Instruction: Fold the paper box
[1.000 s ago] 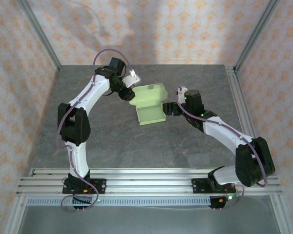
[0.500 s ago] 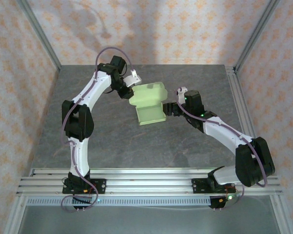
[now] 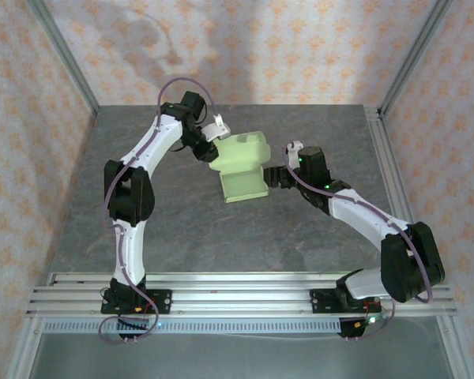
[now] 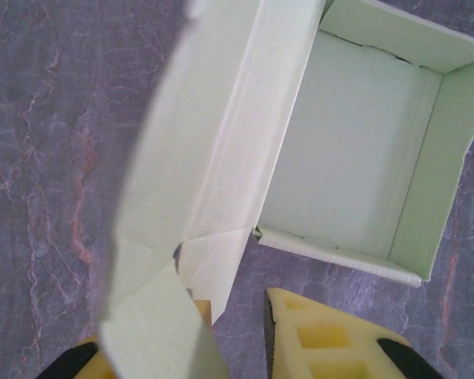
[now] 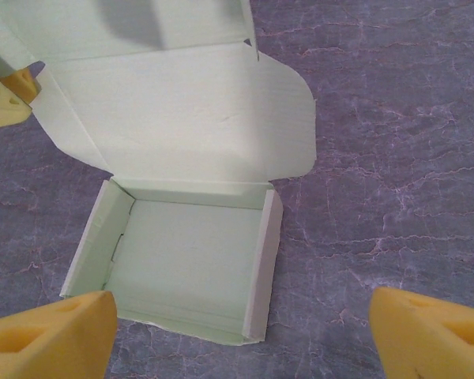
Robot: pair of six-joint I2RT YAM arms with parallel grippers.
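One box, two arms, two grippers, one tabletop.
A single pale light-green thin-card paper box (image 3: 243, 170) is here, made up of one low square tray with four upright walls and one open lid (image 5: 182, 110). Two white-and-black jointed robot arms (image 3: 142, 158) are present, one on each side. They carry two grippers, the left gripper (image 3: 214, 142) and the right gripper (image 3: 275, 175), each with two yellow foam-like fingers (image 5: 434, 332), four fingers in all. There is one grey marbled stone-look tabletop (image 3: 182, 229) and three peach-patterned enclosure walls (image 3: 245, 47).
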